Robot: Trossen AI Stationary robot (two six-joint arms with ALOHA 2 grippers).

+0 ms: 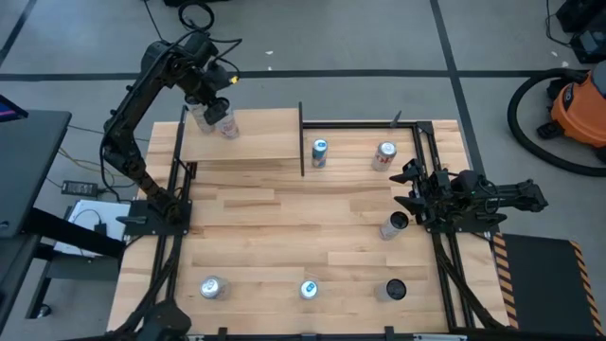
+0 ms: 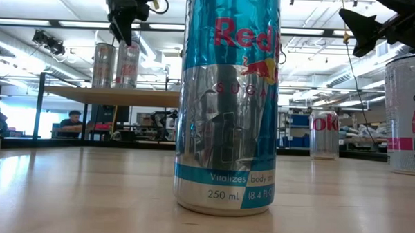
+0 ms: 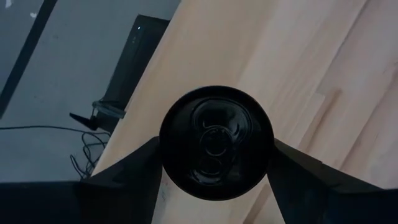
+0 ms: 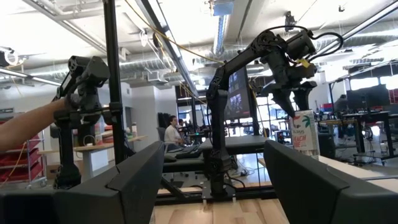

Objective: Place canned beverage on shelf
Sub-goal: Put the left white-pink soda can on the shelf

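altogether eight cans: two on the shelf (image 1: pixel 254 140), left claw (image 1: pixel 202 107) clamping one (image 1: pixel 200 114); right claw (image 1: pixel 414 188) agape, empty.

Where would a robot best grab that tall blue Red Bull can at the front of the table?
Around its smooth round side wall, near mid-height, coming straight down from above. The blue can stands upright with bare table either side, so the jaws can straddle it. The open right gripper is nearer; the left gripper is shut on a second can at the shelf.
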